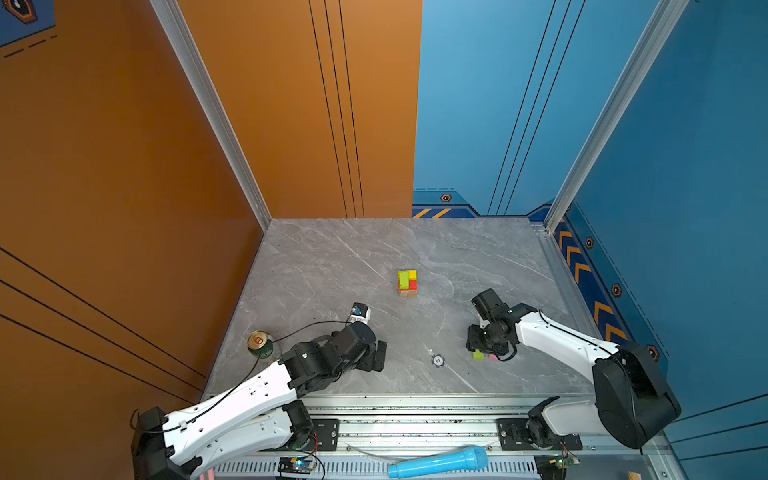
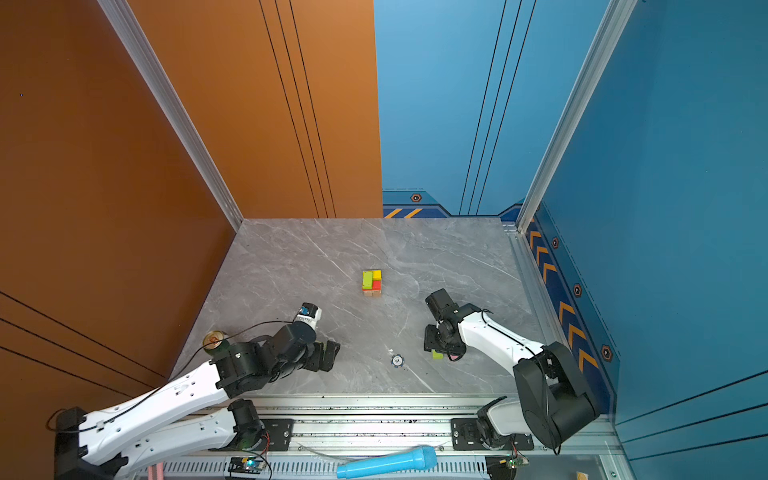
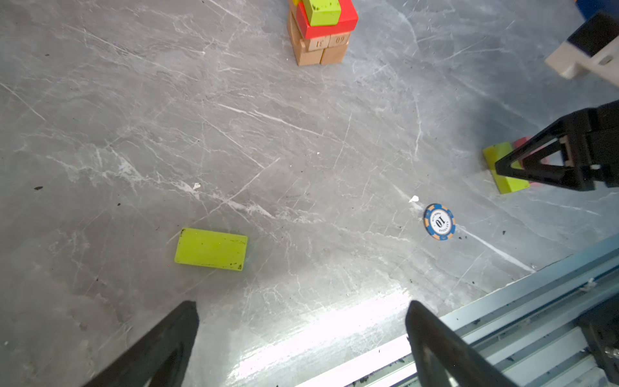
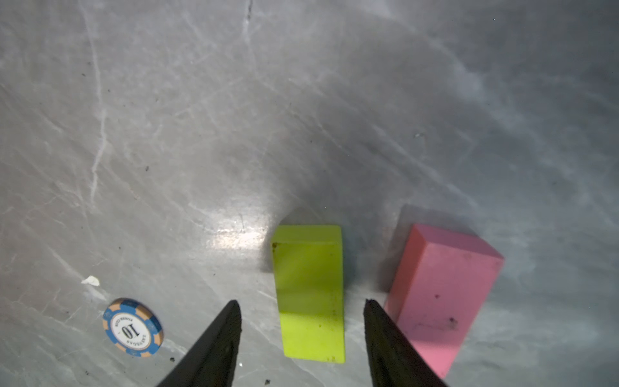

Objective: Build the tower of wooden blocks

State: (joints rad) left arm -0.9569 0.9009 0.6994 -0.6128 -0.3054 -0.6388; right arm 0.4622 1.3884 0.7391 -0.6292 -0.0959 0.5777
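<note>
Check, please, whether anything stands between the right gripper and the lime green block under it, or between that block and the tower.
Nothing visible does. The jaws of the right gripper straddle the lime green block; the pink block lies outside one jaw. The table up to the tower is bare, the poker chip off to one side.

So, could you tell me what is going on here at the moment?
The robot is building a tower, which stands in the middle of the table. The right gripper is open astride a lime green block lying beside a pink block, not yet gripping it. The left gripper hangs open near a second lime brick.
</note>
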